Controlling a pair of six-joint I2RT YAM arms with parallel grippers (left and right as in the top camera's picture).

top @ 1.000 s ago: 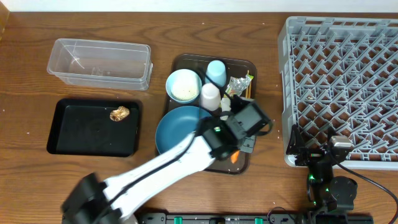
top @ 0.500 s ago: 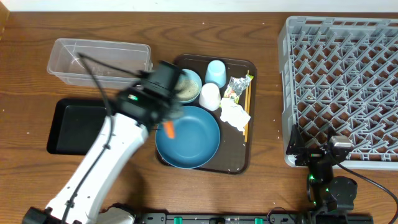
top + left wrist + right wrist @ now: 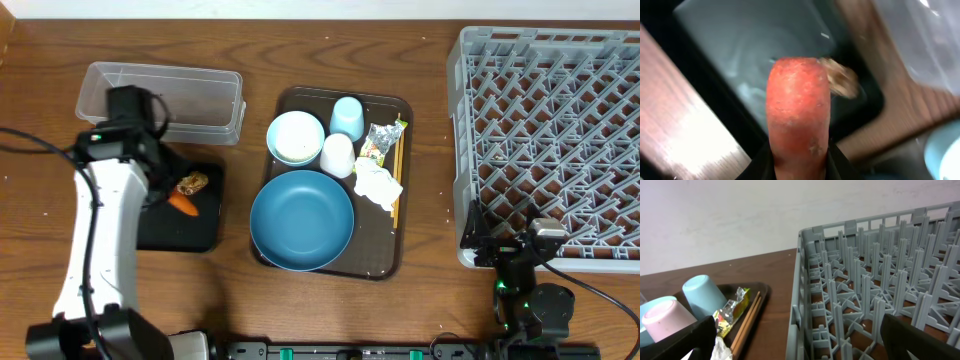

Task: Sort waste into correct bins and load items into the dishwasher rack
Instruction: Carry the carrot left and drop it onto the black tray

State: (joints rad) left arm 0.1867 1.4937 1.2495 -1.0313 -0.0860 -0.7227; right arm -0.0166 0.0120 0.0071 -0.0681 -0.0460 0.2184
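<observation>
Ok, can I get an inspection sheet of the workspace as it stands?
Surface: brown wooden table, bearing a dark brown serving tray.
Job's things: orange carrot above shallow black tray, small brown food lump in it; clear plastic tub nearby; round blue dish, white bowl, light-blue cup, white cup, crumpled white napkin, shiny wrapper, wooden chopsticks on serving tray; grey lattice dishwasher rack unloaded.
Clutter: nothing seen.
Grippers: left gripper shut on carrot; right gripper open by rack.
Cables: black cable at right arm's base.
Surroundings: pale wall.
</observation>
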